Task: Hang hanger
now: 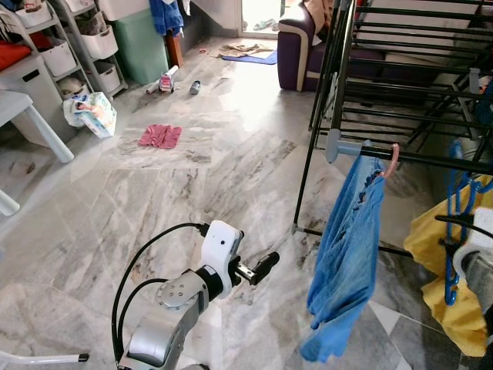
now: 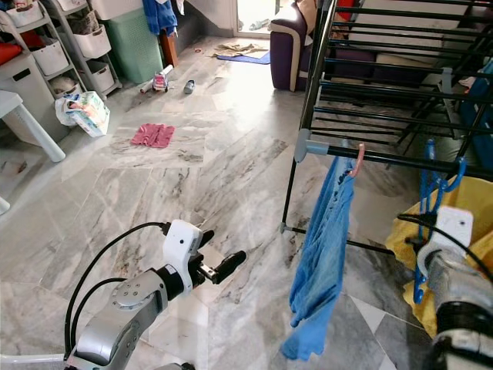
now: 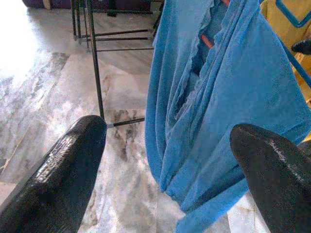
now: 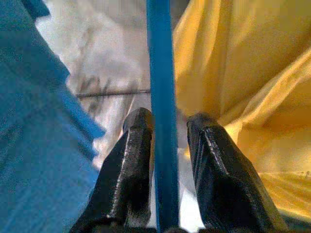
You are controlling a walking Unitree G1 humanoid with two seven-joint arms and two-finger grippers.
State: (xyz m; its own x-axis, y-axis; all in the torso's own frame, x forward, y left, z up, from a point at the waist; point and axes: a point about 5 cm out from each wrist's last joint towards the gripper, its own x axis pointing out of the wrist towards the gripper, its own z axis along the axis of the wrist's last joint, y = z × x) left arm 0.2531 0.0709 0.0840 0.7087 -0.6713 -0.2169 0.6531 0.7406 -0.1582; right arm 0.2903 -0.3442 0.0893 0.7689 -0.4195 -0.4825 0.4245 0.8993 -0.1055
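A black drying rack (image 1: 431, 158) stands at the right. From its front rail a blue garment (image 1: 347, 254) hangs on a pink hanger (image 1: 394, 160). Further right along that rail is an empty blue hanger (image 2: 439, 181) in front of a yellow garment (image 2: 477, 200), with its hook up at the rail. My right gripper (image 4: 170, 119) is open around the blue hanger's bar (image 4: 163, 97), one finger on each side. My left gripper (image 1: 266, 266) is low over the floor, left of the blue garment (image 3: 233, 97). It is open, and its fingers (image 3: 63, 165) hold nothing.
Grey marble floor spreads out to the left. On it lie a pink cloth (image 1: 160, 136), a printed bag (image 1: 94, 112) and a shoe (image 1: 196, 87). White shelves with bins (image 1: 92, 38) and a white table leg (image 1: 38, 127) line the left; a purple sofa (image 1: 296, 46) stands behind the rack.
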